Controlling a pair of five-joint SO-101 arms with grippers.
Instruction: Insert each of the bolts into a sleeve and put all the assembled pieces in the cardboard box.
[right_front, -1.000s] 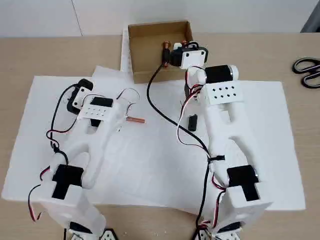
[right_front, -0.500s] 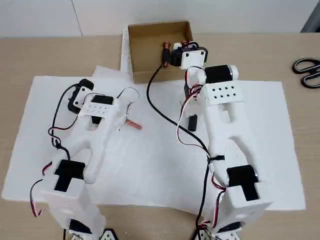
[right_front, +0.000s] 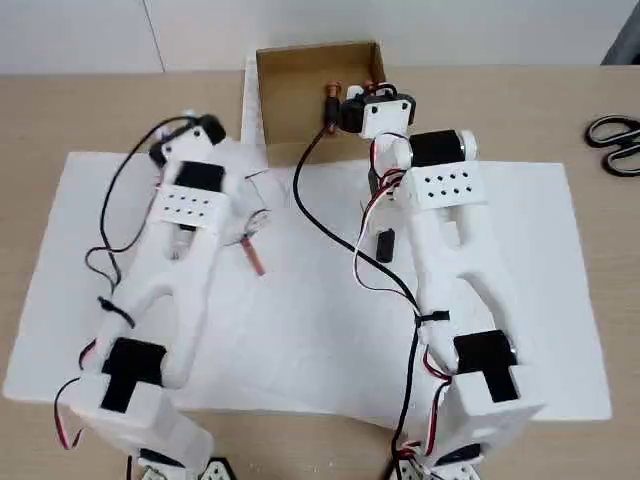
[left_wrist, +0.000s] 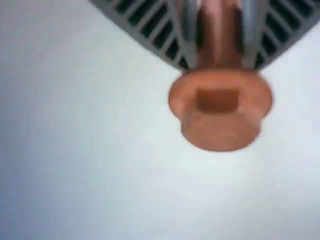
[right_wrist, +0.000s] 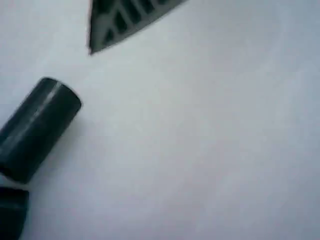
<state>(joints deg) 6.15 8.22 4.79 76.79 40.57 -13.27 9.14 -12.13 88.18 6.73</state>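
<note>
High view, bolt: a copper bolt (right_front: 255, 255) slants under the left arm (right_front: 185, 215), left of centre, above the white sheet (right_front: 300, 340) on the desk (right_front: 60, 110). I cannot tell whether its tip touches the sheet.
High view, sleeve: a black sleeve (right_front: 384, 245) lies on the sheet right of centre, just beside the right arm (right_front: 450, 190) and well apart from the bolt.
High view, box: the cardboard box (right_front: 290, 95) sits at top centre. A copper piece (right_front: 330, 100) shows near its right side, too small to tell if it is sleeved.
Left wrist view, grip: the left fingers (left_wrist: 150, 22) are clamped narrow on the bolt (left_wrist: 220, 107) shaft at the top of the frame, and the flanged head juts free below.
Left wrist view, handling: the bolt is probably light, stiff, smooth metal, and it may swivel if pinched loosely. The shaft is the right place to hold it, though its tip must stay free to enter a sleeve.
Right wrist view, sleeves: one sleeve (right_wrist: 37, 127) lies at lower left, with a second sleeve (right_wrist: 10, 215) in the corner close behind it.
Right wrist view, handling: a sleeve is likely light, rigid and prone to rolling. It is best gripped across its middle, leaving the open end clear.
Right arm's grip: I cannot tell whether it is wide or narrow.
</note>
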